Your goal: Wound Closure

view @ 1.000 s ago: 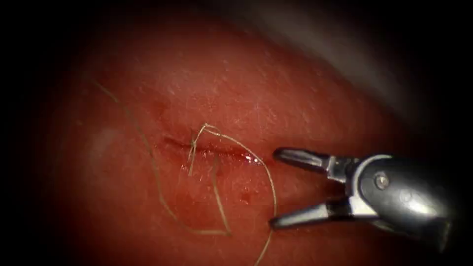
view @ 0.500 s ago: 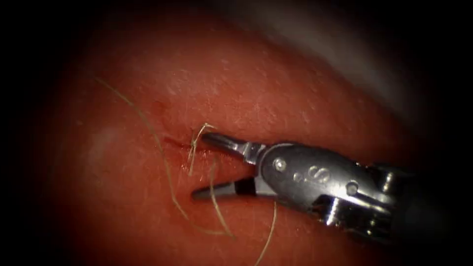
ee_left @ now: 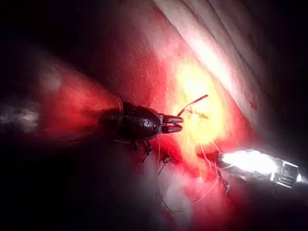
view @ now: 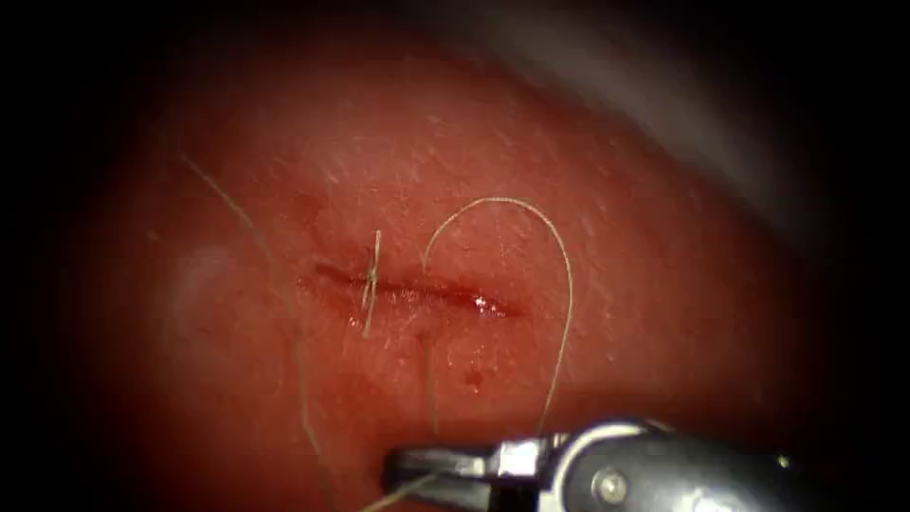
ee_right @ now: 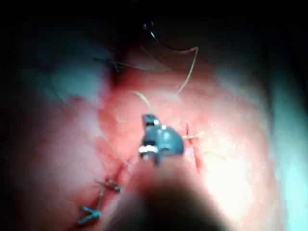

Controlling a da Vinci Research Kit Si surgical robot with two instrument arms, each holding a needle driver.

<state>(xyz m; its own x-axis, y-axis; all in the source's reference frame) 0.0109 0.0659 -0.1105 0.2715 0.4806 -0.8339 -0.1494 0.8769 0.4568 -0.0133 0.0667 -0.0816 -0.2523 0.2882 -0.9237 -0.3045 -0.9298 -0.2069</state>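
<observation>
Clamping the thread (view: 502, 200) at the near edge, the right tool (view: 408, 469) has its jaws closed on the strand, which arches far over the cut (view: 427, 294) in the tissue (view: 616, 237). A hard pull, I judge, could tear the strand through the tissue or loosen the tied stitch (view: 372, 280) at the cut's left end. Whether the left tool (ee_left: 175, 126) grips anything, I cannot tell, nor where the needle lies. No writing is legible.

Right gripper (view: 417, 471) closed, low, level.
</observation>
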